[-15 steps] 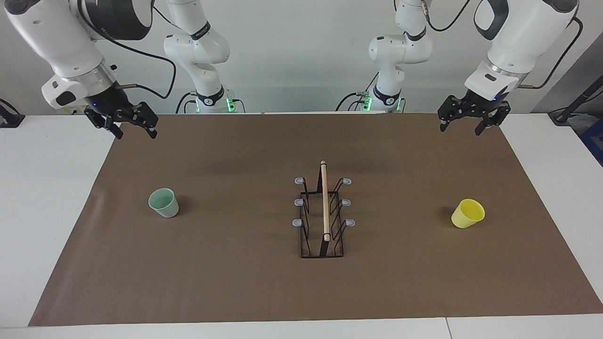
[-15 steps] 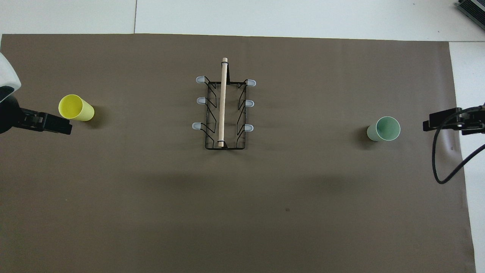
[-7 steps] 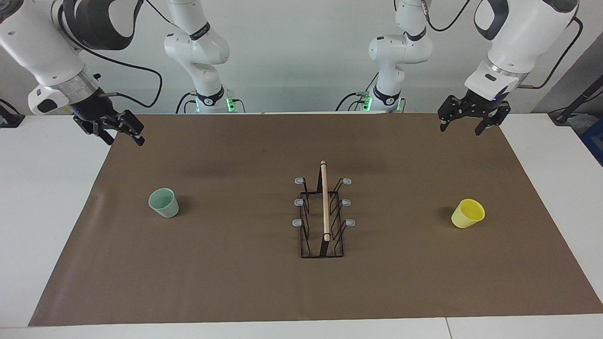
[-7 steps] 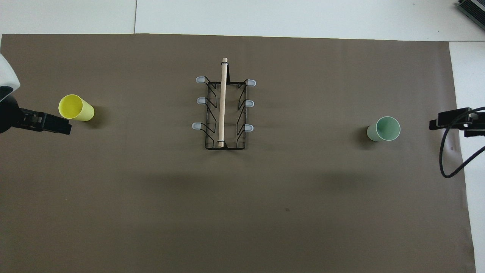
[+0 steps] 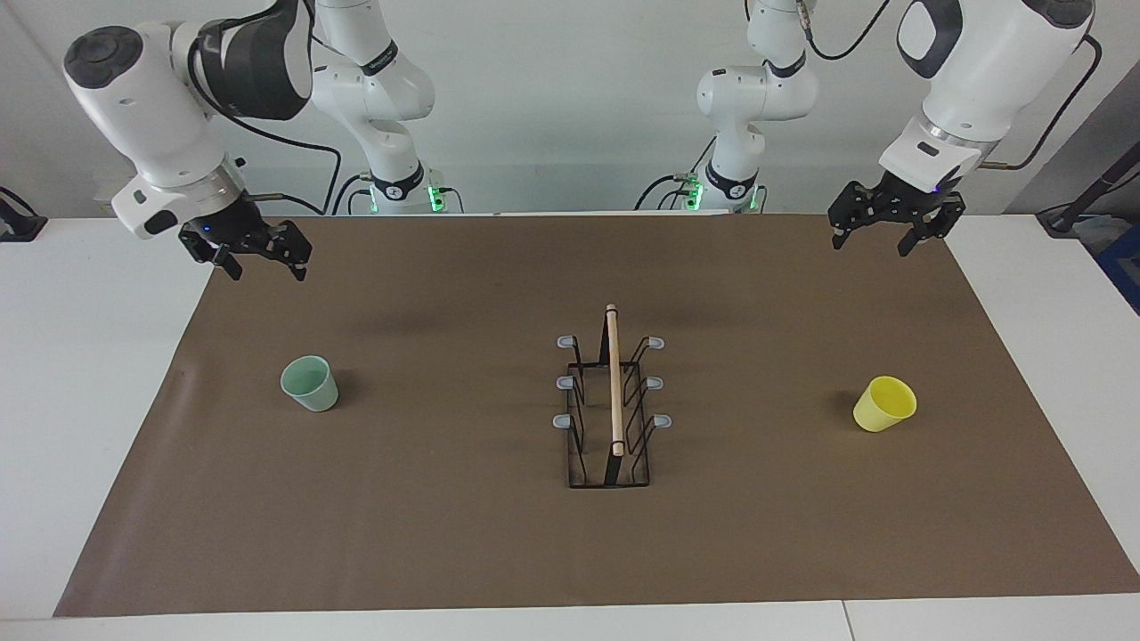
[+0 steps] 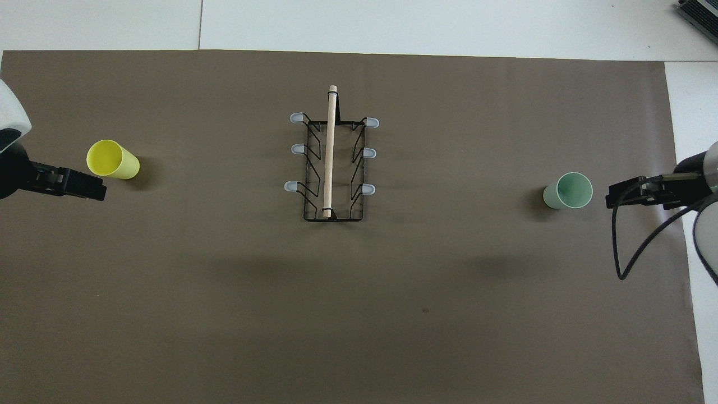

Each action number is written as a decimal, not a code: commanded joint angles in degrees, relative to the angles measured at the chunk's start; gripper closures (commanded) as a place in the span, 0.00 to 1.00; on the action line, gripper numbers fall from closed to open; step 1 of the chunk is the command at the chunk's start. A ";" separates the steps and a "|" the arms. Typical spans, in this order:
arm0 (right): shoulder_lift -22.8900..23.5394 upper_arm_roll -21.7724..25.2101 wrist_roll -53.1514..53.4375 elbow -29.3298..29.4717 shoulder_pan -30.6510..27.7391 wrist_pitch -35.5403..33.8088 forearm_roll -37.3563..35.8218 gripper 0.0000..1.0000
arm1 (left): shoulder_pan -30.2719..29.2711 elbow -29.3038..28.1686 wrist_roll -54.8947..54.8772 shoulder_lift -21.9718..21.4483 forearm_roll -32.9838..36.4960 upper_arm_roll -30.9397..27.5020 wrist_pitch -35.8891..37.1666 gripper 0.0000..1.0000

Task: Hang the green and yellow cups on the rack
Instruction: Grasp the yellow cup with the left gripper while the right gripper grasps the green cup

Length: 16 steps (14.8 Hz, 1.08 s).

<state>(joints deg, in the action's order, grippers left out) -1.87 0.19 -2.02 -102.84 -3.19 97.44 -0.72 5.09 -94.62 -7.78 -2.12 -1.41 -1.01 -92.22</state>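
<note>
Nothing hung yet: the rack (image 5: pixel 611 405) stands mid-mat (image 5: pixel 445 534) with all six prongs bare, well apart from both grippers and roughly midway between them. Right gripper (image 5: pixel 257 262) is up in the air, jaws spread and empty, with the green cup (image 5: pixel 310 383) upright on the mat below and just inboard of it; left gripper (image 5: pixel 883 237) likewise hangs released and empty, the yellow cup (image 5: pixel 884 403) on the mat below it, upright. Both picks and both hangs remain.

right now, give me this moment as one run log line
green cup: upright on mat, untouched | yellow cup: upright on mat | rack: prongs bare | right end effector: open, raised | left end effector: open, waits
</note>
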 commanded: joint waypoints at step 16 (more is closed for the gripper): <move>9.14 -0.36 -6.51 3.51 7.22 -1.19 -12.44 0.00 | 1.50 21.74 2.50 30.40 -4.56 -10.14 -8.92 0.00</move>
<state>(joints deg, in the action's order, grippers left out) 1.66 -0.03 -7.63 -103.74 2.14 96.86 -8.95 5.46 -77.32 -5.84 23.29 -4.20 -7.97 -99.12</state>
